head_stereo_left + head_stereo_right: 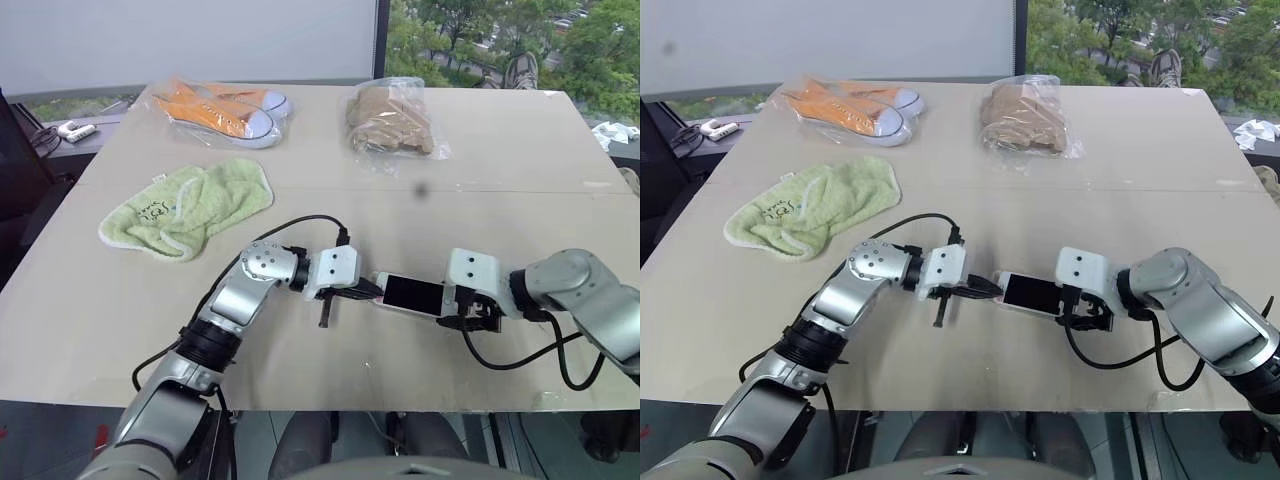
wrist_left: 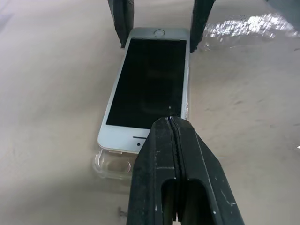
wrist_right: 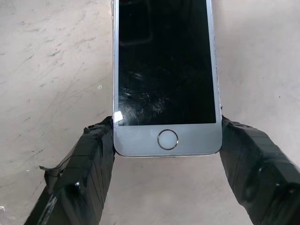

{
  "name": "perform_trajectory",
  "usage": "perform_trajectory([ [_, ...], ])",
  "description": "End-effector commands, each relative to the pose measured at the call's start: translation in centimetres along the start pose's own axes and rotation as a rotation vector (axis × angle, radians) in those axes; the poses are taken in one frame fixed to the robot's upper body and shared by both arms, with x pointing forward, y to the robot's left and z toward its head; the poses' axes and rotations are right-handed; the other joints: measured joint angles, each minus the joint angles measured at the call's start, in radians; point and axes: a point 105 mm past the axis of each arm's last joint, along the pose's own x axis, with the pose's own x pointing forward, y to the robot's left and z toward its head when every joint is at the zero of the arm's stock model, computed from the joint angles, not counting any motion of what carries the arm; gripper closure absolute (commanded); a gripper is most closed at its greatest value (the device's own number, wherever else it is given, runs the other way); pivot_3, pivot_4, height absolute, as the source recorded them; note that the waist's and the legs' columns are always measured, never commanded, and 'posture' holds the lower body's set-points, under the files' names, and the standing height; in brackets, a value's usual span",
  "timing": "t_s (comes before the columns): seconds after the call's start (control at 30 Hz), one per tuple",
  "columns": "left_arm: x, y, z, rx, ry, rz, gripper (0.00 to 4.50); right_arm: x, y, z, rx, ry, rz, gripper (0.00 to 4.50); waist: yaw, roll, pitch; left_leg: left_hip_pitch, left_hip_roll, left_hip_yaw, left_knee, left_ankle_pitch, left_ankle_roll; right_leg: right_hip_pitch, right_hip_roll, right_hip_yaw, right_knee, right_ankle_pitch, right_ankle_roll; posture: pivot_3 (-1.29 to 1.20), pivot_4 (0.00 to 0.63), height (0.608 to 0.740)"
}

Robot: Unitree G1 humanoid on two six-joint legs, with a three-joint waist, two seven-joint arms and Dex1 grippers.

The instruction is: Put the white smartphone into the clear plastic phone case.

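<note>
Closest to the robot, near the front edge of the table (image 1: 480, 150), the phone (image 1: 413, 295) lies flat, screen up, between the two grippers. The right gripper (image 3: 166, 145) is grasping the phone at its home-button end, one black finger pressed against each long side. The left gripper (image 2: 174, 140) is clenched, fingers pressed flat together with nothing between them, its tip over the opposite end of the phone, by the earpiece. Can't tell if the tip actually touches the screen or just hovers over it.

The case (image 2: 112, 165) is right under the phone: in the left wrist view its clear rim sticks out from beneath the earpiece end, so the phone sits on it but isn't fully seated at that end.

Further back and to the left there's a crumpled green towel (image 1: 190, 207). Beyond that, towards the far edge, a pair of orange sneakers in a clear bag (image 1: 225, 108) on the left, and a brown cloth in another clear bag (image 1: 392, 122) to the right of them, all well apart from the phone.
</note>
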Motion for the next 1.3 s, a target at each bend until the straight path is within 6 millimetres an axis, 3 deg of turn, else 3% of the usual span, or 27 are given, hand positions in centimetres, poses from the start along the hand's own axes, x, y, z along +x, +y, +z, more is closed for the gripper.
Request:
perform_trajectory([
  [0.03, 0.6, 0.6, 0.8, 0.048, -0.003, 0.013, 4.5, -0.3, -0.1, 0.7, -0.051, -0.007, 0.003, 1.52, 0.0, 0.0, 0.0, 0.0, 0.0, 0.0, 0.0, 0.0, 0.0, 0.0, 0.0, 0.0, 0.0, 0.0, 0.0, 0.0, 0.15, 0.74],
  [0.23, 0.9, -0.3, 0.0, 0.036, 0.033, -0.03, 4.5, -0.2, -0.4, 0.6, -0.059, -0.003, -0.002, 1.52, -0.001, 0.0, 0.0, 0.0, 0.0, 0.0, 0.0, 0.0, 0.0, 0.0, 0.0, 0.0, 0.0, 0.0, 0.0, 0.0, 0.15, 0.74],
  [0.4, 1.1, -0.1, -2.1, 0.047, 0.143, -0.006, 4.5, -0.1, -0.3, 0.6, -0.062, -0.004, 0.003, 1.52, 0.0, 0.0, 0.0, 0.0, 0.0, 0.0, 0.0, 0.0, 0.0, 0.0, 0.0, 0.0, 0.0, 0.0, 0.0, 0.0, 0.15, 0.74],
  [0.63, 1.6, -0.8, -3.3, 0.012, 0.156, -0.017, 4.5, -0.1, 0.0, 0.5, -0.055, -0.001, 0.021, 1.52, 0.001, 0.0, -0.001, 0.0, 0.0, -0.001, 0.002, 0.0, 0.0, 0.001, 0.0, 0.0, 0.001, 0.0, 0.0, 0.0, 0.15, 0.74],
  [1.2, 2.4, -1.2, -4.2, -0.009, 0.178, -0.025, 4.5, 0.1, -0.2, 0.3, -0.016, 0.004, 0.031, 1.52, 0.004, 0.0, -0.002, 0.001, 0.0, -0.002, 0.003, 0.0, 0.0, 0.003, 0.0, -0.001, 0.001, 0.0, 0.0, 0.0, 0.15, 0.74],
  [1.23, 2.4, -1.2, -4.2, -0.008, 0.178, -0.026, 4.5, 0.1, -0.2, 0.4, -0.015, 0.0, 0.031, 0.49, 0.005, 0.0, -0.002, 0.001, 0.0, -0.002, 0.003, 0.0, 0.0, 0.003, 0.0, -0.002, 0.0, 0.0, 0.0, 0.0, 0.15, 0.74],
  [1.27, 2.4, -1.2, -4.2, -0.008, 0.178, -0.027, 4.5, 0.0, -0.2, 0.4, -0.017, -0.003, 0.03, 0.13, 0.005, 0.0, -0.002, 0.001, 0.0, -0.002, 0.003, 0.0, 0.0, 0.003, 0.0, -0.002, 0.0, 0.0, 0.0, 0.0, 0.15, 0.74],
  [1.3, 2.4, -1.3, -4.2, -0.007, 0.178, -0.028, 4.5, 0.0, -0.2, 0.4, -0.019, -0.005, 0.028, 0.06, 0.005, 0.0, -0.002, 0.001, 0.0, -0.002, 0.003, 0.0, 0.0, 0.003, 0.0, -0.002, 0.0, 0.0, 0.0, 0.0, 0.15, 0.74],
])
